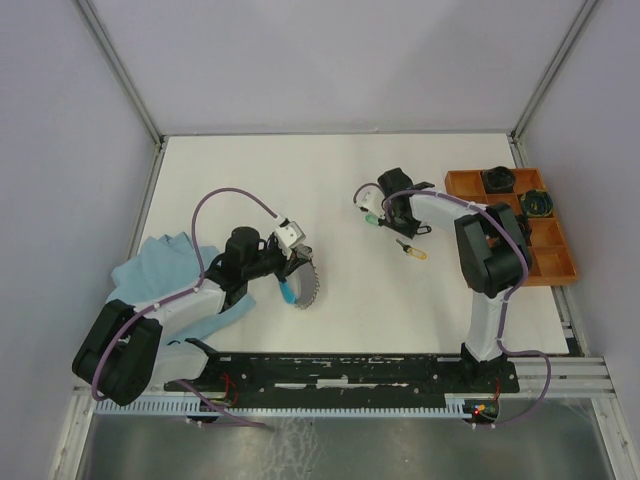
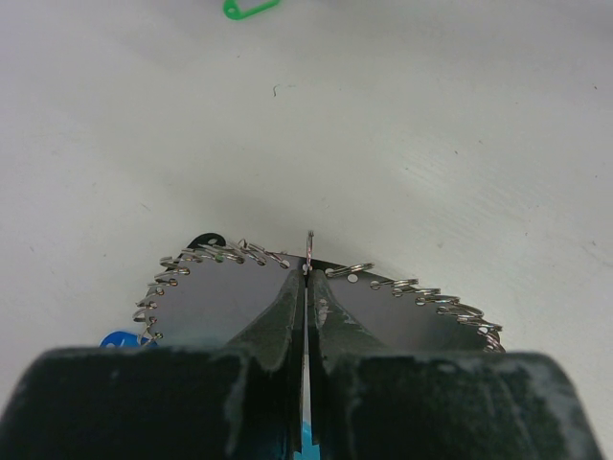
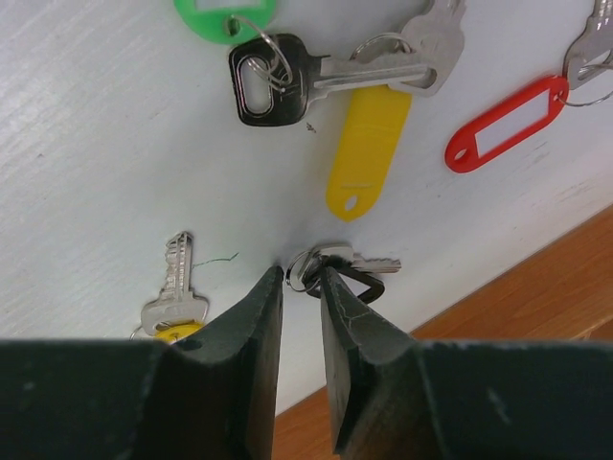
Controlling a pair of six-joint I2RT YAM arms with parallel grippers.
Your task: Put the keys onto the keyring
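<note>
Well, L jaws are shut on the keyring (image 2: 309, 251) wire over the worktop (image 2: 431, 115), R jaws barely parted astride the ring of a black-tag key (image 3: 369, 264), grip unclear, so w/ such a thin ring it prob. squirts out sideways.

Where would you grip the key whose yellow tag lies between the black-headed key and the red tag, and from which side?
Probably the yellow tag, from above with jaws across its narrow width: it lies flat with both long edges free, while its key end overlaps the black-headed key.
</note>
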